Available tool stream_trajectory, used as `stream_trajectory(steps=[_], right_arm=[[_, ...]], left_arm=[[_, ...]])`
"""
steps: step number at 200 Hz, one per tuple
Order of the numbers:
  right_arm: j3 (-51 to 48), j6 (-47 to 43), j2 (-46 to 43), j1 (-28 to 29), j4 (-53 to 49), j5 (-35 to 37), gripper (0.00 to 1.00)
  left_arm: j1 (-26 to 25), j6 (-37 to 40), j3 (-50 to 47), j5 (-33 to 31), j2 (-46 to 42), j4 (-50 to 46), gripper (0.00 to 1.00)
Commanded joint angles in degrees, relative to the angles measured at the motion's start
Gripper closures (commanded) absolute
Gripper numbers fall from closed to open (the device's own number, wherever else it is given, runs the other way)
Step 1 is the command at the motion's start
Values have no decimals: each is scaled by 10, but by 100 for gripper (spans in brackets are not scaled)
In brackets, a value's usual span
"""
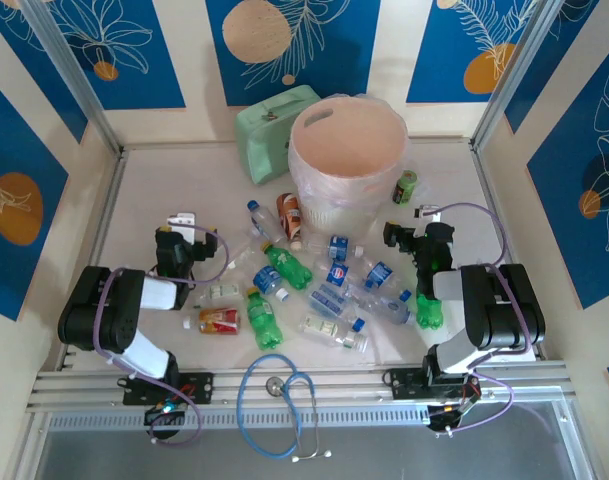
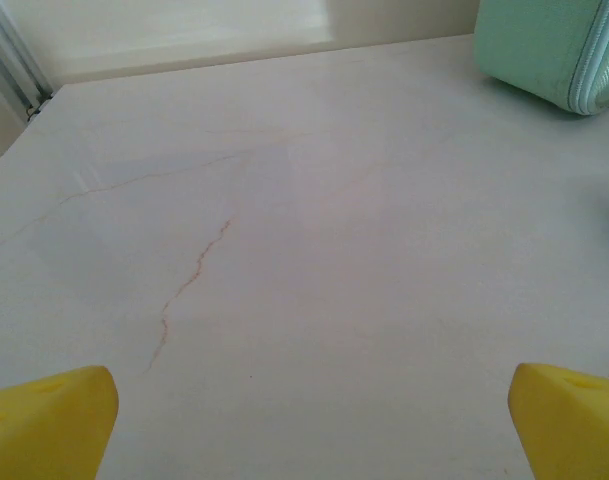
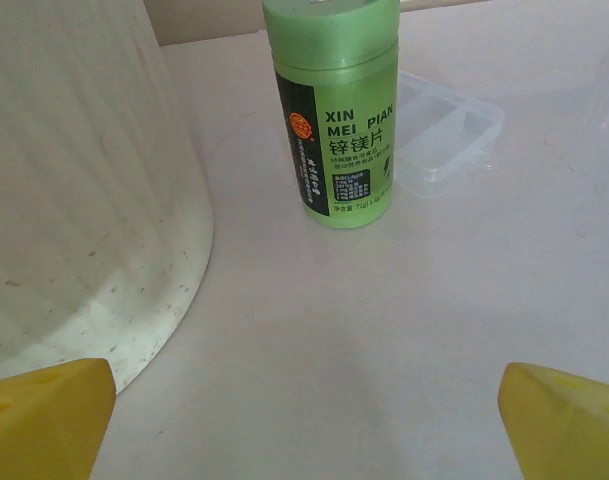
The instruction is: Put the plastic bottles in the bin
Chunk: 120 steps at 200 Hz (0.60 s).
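Note:
Several plastic bottles lie scattered mid-table: green ones (image 1: 287,266) (image 1: 264,321) (image 1: 429,310), clear ones with blue labels (image 1: 336,300), a red-labelled one (image 1: 219,320) and an orange one (image 1: 290,215). The pale pink bin (image 1: 324,205) stands at the back centre; its wall (image 3: 74,180) shows at the left of the right wrist view. My left gripper (image 1: 182,222) (image 2: 309,425) is open over bare table left of the bottles, yellow fingertips (image 2: 44,420) wide apart. Right of the bottles, near the bin's base, my right gripper (image 1: 412,222) (image 3: 304,420) is open and holds nothing.
A mint-green case (image 1: 264,135) (image 2: 554,50) sits left of the bin. A short green can (image 1: 405,187) (image 3: 334,110) stands right of the bin, ahead of my right gripper, with a clear plastic box (image 3: 449,130) behind it. A blue stethoscope (image 1: 274,400) lies on the near rail.

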Motion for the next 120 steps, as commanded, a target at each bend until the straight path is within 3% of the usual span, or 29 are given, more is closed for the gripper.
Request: stream_trajectory(steps=[1, 120], right_arm=[[10, -12, -5, 2, 8, -10, 1], [11, -10, -5, 0, 6, -14, 1]], left_arm=[[5, 5, 7, 12, 1, 8, 0], [5, 5, 8, 12, 2, 7, 0]])
